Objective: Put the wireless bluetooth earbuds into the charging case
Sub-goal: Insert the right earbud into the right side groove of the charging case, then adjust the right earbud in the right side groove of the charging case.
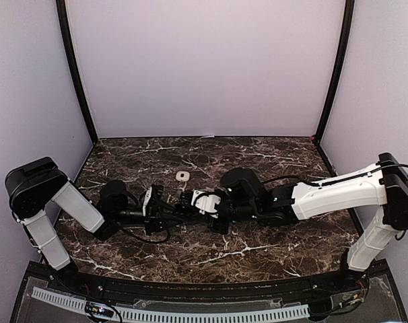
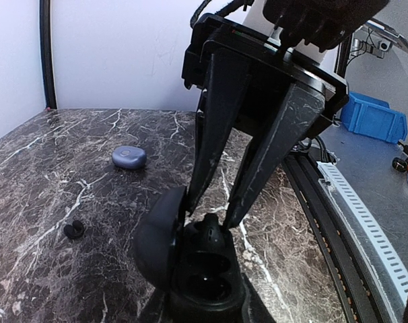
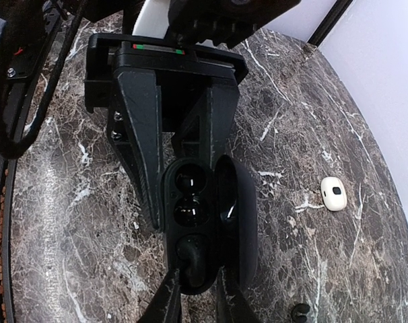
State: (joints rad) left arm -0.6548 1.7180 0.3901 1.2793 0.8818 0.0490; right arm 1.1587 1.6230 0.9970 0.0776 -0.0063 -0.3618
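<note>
Pale lilac walls [image 1: 204, 67] close in a dark marble table [image 1: 258, 249], and the two arms meet at the centre of the overhead frame. The left gripper [image 1: 165, 210] is clamped on the open black charging case [image 3: 190, 202], whose lid hangs to the right in the right wrist view. The right gripper [image 2: 212, 212] stands open around a dark earbud [image 3: 189, 259] at the case's lower end; whether it is seated cannot be told. The two other hollows look empty. A second dark bud [image 2: 73, 230] lies loose at the left wrist view's lower left, so probably half the job remains. A pale oval piece [image 1: 182, 175] sits apart, above the grippers.
</note>
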